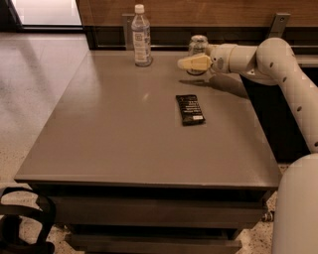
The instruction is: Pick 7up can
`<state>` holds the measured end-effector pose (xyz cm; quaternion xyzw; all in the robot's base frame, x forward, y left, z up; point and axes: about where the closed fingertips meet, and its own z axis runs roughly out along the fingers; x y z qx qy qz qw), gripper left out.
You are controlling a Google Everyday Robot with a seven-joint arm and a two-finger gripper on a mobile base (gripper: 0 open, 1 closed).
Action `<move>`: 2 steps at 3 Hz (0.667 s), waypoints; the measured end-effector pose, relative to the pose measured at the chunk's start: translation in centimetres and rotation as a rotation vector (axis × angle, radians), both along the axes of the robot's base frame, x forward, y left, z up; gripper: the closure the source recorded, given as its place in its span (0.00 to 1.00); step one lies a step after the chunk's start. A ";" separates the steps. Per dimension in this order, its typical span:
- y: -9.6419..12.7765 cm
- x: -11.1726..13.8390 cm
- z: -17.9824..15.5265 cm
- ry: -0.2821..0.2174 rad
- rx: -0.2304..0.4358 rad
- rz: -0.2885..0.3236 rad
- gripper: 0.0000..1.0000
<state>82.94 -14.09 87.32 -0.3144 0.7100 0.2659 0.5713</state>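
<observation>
The 7up can (pixel 198 43) stands upright near the far edge of the grey table (pixel 114 134), right of centre. It is a small metal can with a silvery top and a pale label. My gripper (pixel 193 63) reaches in from the right on the white arm (pixel 271 57). Its yellowish tip lies at the can's lower half and covers the middle of the can from this view. I cannot tell whether it touches the can.
A taller clear plastic bottle (pixel 141 35) with a white cap stands at the far edge, left of the can. A flat black snack wrapper (pixel 189 109) lies mid-table. A wooden wall panel (pixel 208 12) runs behind the table. Black equipment (pixel 20 223) sits at the lower left.
</observation>
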 end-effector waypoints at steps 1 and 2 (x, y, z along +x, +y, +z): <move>0.5 0.1 -0.2 0.000 0.001 0.004 0.39; 0.8 0.1 -0.3 0.001 0.001 0.009 0.64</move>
